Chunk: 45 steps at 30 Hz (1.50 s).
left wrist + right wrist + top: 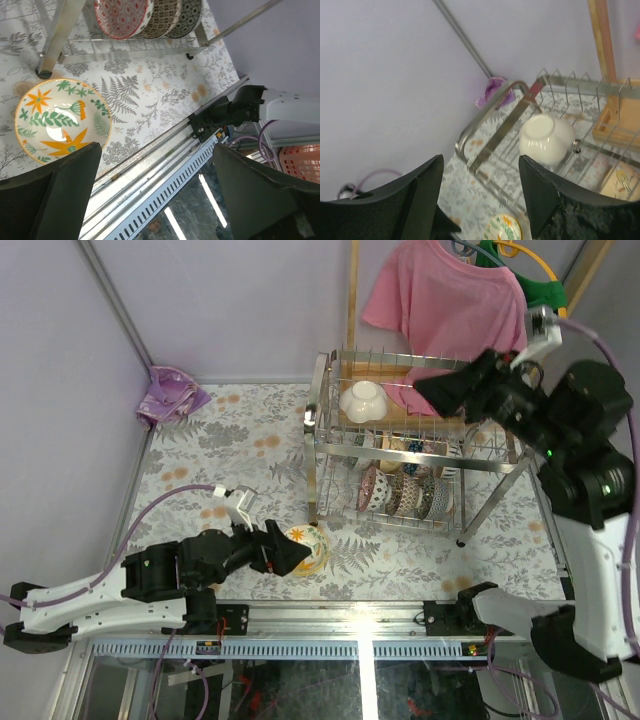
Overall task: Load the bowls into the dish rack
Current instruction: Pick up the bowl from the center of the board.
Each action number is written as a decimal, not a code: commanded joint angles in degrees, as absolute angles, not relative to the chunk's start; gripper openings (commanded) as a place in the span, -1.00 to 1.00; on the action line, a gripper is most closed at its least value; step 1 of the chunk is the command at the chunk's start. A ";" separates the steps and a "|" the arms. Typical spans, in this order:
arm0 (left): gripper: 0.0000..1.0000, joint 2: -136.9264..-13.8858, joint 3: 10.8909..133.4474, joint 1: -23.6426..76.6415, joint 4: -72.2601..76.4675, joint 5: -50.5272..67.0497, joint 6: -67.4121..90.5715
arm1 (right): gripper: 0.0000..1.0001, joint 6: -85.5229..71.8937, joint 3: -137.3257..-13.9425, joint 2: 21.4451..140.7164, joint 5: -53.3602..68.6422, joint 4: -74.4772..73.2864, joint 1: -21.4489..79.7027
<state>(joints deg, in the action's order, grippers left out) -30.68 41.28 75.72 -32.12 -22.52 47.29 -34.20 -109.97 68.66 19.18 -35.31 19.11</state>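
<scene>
The dish rack (330,455) stands at the centre right, a steel two-tier frame. A white bowl (363,400) lies upside down on its upper tier, also in the right wrist view (547,137). Several patterned bowls (400,490) stand on edge on the lower tier (145,15). An orange-and-green floral bowl (308,545) sits upright on the table by the rack's front left post. My left gripper (293,555) is open right beside it, with nothing between the fingers (156,150); the floral bowl (57,120) is just outside its left finger. My right gripper (425,390) hovers open and empty (481,162) above the upper tier, right of the white bowl.
A pink T-shirt (445,300) hangs on a wooden stand (352,300) behind the rack. A crumpled purple cloth (170,395) lies in the far left corner. A metal rail (350,615) runs along the table's near edge. Pale lavender walls close in the left and back.
</scene>
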 commanded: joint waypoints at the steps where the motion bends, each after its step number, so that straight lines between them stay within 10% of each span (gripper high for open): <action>1: 0.94 -31.74 41.38 75.89 -36.67 -25.30 51.16 | 0.39 -26.99 -100.33 59.43 29.21 -42.01 18.97; 22: 1.00 -48.92 40.34 75.94 -36.94 -23.33 56.83 | 0.25 -28.90 -46.30 26.17 17.71 -48.03 18.98; 45: 0.91 -62.31 39.03 75.77 -29.67 -22.61 54.18 | 0.26 -39.19 -43.62 30.60 -7.79 -44.20 18.97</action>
